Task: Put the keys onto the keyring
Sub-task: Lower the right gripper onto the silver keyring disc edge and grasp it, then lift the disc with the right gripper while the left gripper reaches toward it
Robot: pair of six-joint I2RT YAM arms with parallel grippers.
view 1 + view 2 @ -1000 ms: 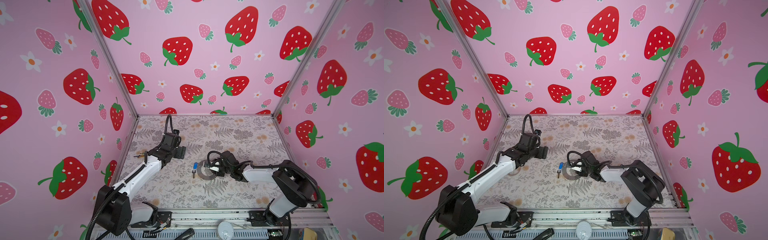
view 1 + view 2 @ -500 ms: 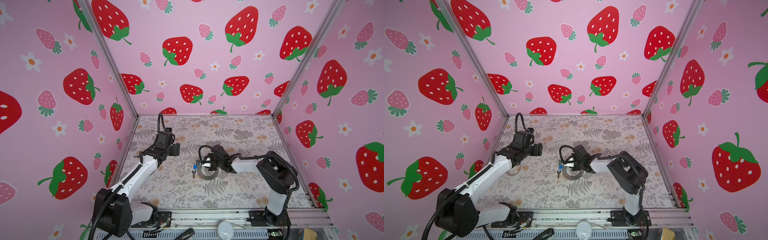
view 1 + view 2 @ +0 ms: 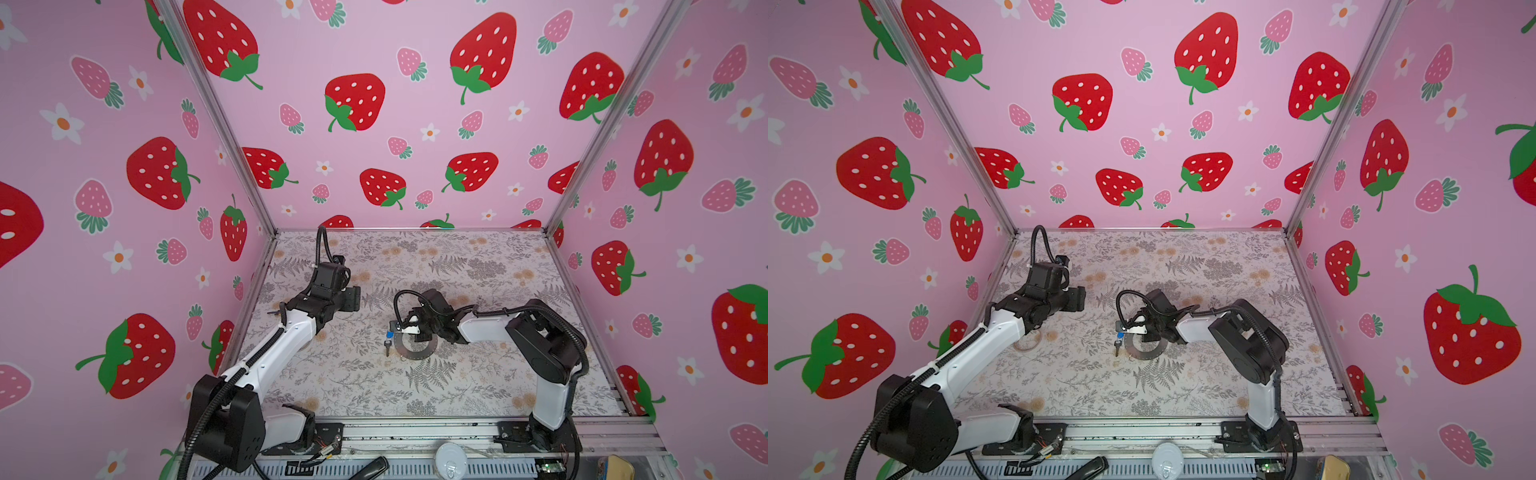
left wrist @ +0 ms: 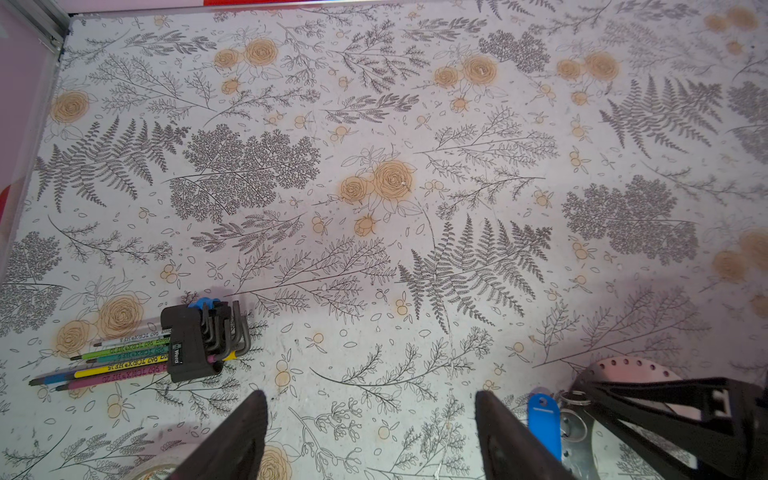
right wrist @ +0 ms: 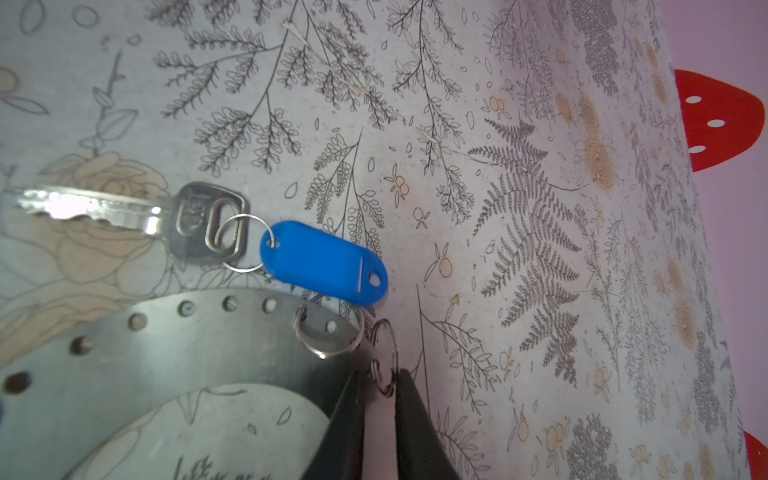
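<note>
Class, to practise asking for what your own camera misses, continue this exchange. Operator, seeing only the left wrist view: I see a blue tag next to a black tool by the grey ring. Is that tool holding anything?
Observer: The right tool has its jaws nearly together on a small wire ring at the keyring edge.
Operator: Is the blue thing only a tag?
Observer: No. A thin ring links the blue tag to a silver key lying flat on the mat.
Operator: Is that key on the keyring?
Observer: Not yet. It lies beside the band, outside it.
</note>
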